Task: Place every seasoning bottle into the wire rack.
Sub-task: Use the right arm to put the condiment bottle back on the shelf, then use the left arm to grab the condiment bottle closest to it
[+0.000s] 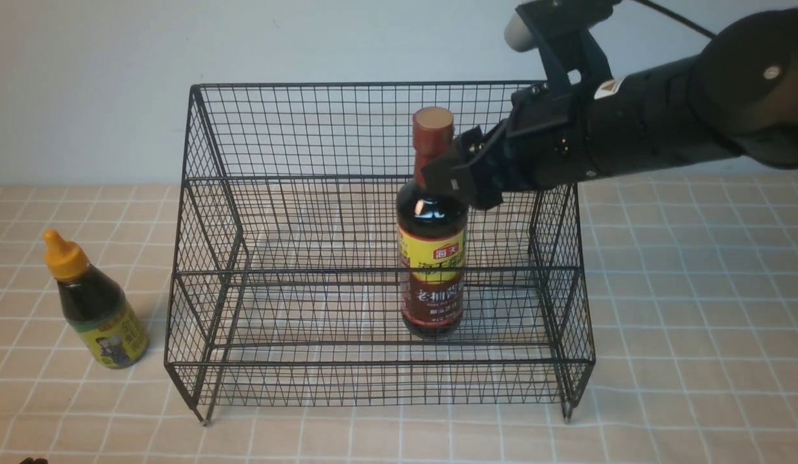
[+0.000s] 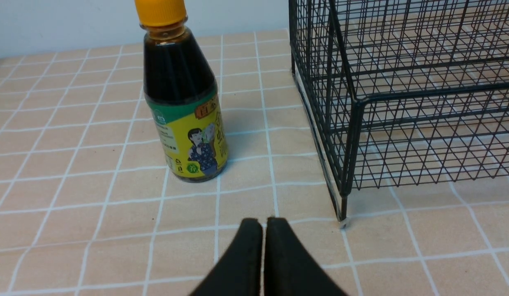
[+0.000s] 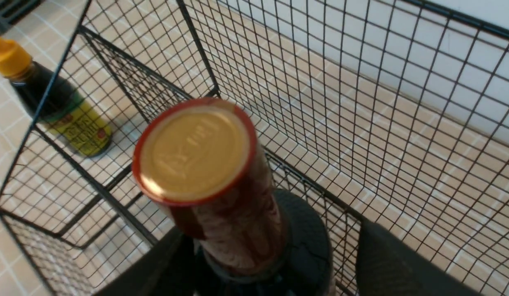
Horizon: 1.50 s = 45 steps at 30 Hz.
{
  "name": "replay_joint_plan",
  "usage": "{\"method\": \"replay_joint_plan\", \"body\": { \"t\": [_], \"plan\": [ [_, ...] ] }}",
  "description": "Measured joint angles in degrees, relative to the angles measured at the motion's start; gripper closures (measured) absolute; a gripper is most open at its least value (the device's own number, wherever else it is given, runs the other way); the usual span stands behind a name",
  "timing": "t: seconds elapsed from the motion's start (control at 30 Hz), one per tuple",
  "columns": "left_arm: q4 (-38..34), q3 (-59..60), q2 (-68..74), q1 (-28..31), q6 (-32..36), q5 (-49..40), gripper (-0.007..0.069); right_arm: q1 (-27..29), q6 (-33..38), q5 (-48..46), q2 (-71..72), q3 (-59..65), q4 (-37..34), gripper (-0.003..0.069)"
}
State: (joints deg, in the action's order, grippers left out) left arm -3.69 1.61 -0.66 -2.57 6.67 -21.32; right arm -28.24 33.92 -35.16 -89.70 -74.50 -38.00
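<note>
Item: tall bottle (image 1: 432, 258), standing in wire rack (image 1: 212, 212). Your right gripper (image 1: 447, 174) straddled its neck, jaws parted; withdrawing crooked could topple it.

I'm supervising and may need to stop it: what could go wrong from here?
1. The right gripper is open, but the tall bottle has its neck between the fingers, one close beside it; pulling away could tip it.
2. The short bottle stands near the wire rack; the shut left gripper could topple it.
</note>
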Motion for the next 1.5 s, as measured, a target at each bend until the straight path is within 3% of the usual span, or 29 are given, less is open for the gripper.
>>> {"method": "replay_joint_plan", "body": {
  "t": [0.2, 0.33, 0.47, 0.53, 0.6, 0.77, 0.9, 1.07, 1.5],
  "plan": [
    [0.0, 0.0, 0.0, 0.0, 0.0, 0.0, 0.0631, 2.06, -3.69, -9.61, 6.78, 0.0, 2.23, 0.0185],
    [0.0, 0.0, 0.0, 0.0, 0.0, -0.05, 0.0631, 4.69, -9.39, -15.67, 11.49, 0.0, 5.96, 0.0257],
    [0.0, 0.0, 0.0, 0.0, 0.0, -0.05, 0.0631, 9.62, -15.47, -25.65, 20.96, 0.0, 12.7, 0.0547],
    [0.0, 0.0, 0.0, 0.0, 0.0, -0.05, 0.0631, 11.79, -18.58, -27.6, 27.19, 0.0, 15.89, 0.0629],
    [0.0, 0.0, 0.0, 0.0, 0.0, -0.05, 0.0631, 13.26, -21.22, -26.94, 33.1, 0.71, 17.81, 0.0655],
    [0.0, 0.0, 0.0, 0.0, 0.0, -0.05, 0.0631, 15.15, -26.73, -18.86, 52.1, 8.33, 23.6, 0.067],
    [0.0, 0.0, 0.0, 0.0, 0.0, -0.05, 0.0631, 15.27, -30.48, -2.88, 71.06, 23.2, 27.58, 0.0671],
    [0.0, 0.0, 0.0, 0.0, 0.0, -0.05, 0.0631, 15.34, -31.53, 6.38, 83.62, 35.08, 30.04, 0.0671],
    [0.0, 0.0, 0.0, 0.0, 0.0, -0.05, 0.0631, 15.52, -28.13, 9.9, 90.77, 57.13, 41.72, 0.0671]
  ]
}}
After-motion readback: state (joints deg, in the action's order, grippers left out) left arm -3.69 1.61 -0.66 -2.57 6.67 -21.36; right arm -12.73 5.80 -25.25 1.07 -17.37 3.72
